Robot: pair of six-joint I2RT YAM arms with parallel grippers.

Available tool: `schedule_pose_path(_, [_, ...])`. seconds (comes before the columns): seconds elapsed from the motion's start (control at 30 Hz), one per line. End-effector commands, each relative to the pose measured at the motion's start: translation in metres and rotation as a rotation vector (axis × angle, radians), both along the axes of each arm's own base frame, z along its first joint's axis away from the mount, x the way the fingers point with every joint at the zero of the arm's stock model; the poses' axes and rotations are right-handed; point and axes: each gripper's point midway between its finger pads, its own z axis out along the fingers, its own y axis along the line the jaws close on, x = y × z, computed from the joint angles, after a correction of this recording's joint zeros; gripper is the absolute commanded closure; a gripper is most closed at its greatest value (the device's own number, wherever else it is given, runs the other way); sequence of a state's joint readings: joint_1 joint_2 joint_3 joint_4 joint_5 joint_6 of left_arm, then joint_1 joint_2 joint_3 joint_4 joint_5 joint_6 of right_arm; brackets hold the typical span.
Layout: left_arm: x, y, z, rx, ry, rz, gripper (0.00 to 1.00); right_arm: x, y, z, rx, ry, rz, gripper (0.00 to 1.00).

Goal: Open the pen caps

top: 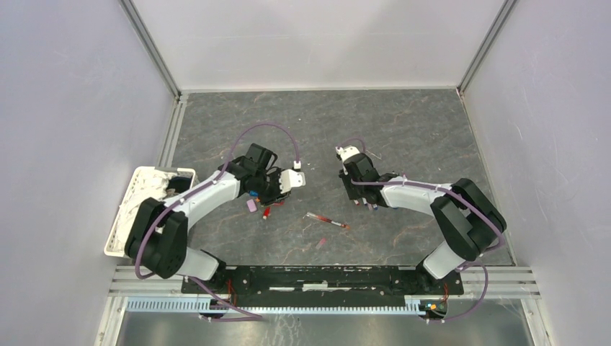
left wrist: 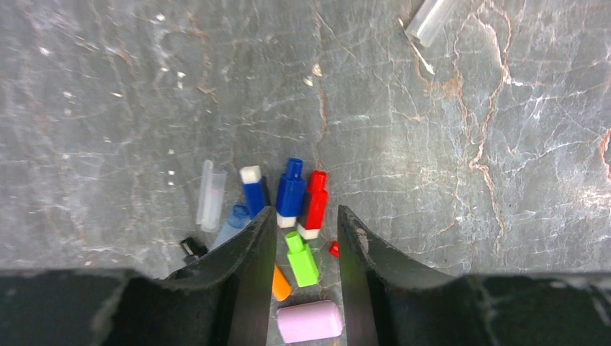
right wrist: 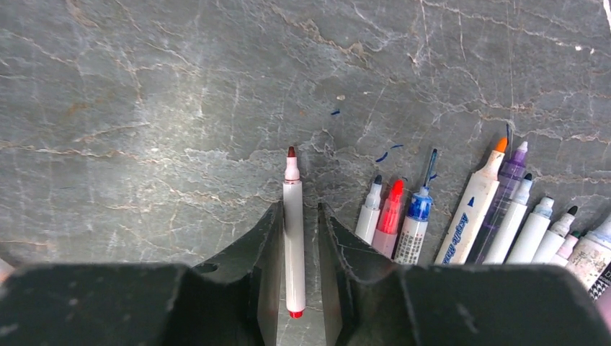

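In the left wrist view, loose pen caps lie on the marble table under my left gripper [left wrist: 306,213]. They are a green cap [left wrist: 302,259], an orange cap [left wrist: 280,283], a lilac cap [left wrist: 310,321], a red cap [left wrist: 314,204] and three blue caps [left wrist: 291,193]. The jaws stand open and touch none of them. In the right wrist view, an uncapped white pen [right wrist: 293,238] with a red tip lies between the fingers of my right gripper [right wrist: 299,205]. It rests against the left finger, with a gap to the right finger. Several uncapped pens [right wrist: 468,216] lie in a row to its right.
A white basket [top: 144,198] stands at the table's left edge. A red pen [top: 326,220] and a small pale piece [top: 321,243] lie between the arms near the front. A clear sleeve [left wrist: 210,196] and a black bit [left wrist: 192,247] lie left of the caps.
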State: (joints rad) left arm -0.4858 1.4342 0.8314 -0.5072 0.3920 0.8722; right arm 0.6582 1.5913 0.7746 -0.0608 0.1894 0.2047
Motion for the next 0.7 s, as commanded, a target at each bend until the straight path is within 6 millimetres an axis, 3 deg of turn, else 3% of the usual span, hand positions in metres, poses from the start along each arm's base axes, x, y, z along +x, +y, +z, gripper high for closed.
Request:
schedule_pose_path(0.0, [0.018,-0.008,0.046,-0.061,-0.081,0.038,0.50,0.003,-0.009,-0.005,-0.038,-0.025,-0.032,0.71])
schedule_pose_path(0.13, [0.030,-0.006,0.082,-0.092,-0.137,0.093,0.44,0.002,-0.014,0.000,-0.042,-0.044,-0.048,0.70])
schedule_pose_path(0.17, [0.034,-0.004,0.092,-0.098,-0.151,0.106,0.10,0.003,-0.016,0.002,-0.040,-0.053,-0.053,0.70])
schedule_pose_path(0.2, [0.036,-0.002,0.100,-0.102,-0.157,0.131,0.02,0.003,-0.017,0.007,-0.037,-0.066,-0.060,0.70])
schedule_pose_path(0.37, [0.049,0.020,0.132,-0.059,-0.201,0.220,0.00,0.002,-0.012,0.039,0.040,-0.158,-0.033,0.68])
schedule_pose_path(0.5, [0.055,0.038,0.151,-0.070,-0.263,0.257,0.00,-0.007,0.005,0.064,0.113,-0.207,0.068,0.58])
schedule_pose_path(0.6, [0.071,0.054,0.165,-0.073,-0.370,0.352,0.00,-0.028,0.032,0.067,0.143,-0.177,0.236,0.47])
schedule_pose_path(0.67, [0.083,0.067,0.181,-0.076,-0.458,0.438,0.00,-0.050,0.047,0.057,0.132,-0.114,0.349,0.42])
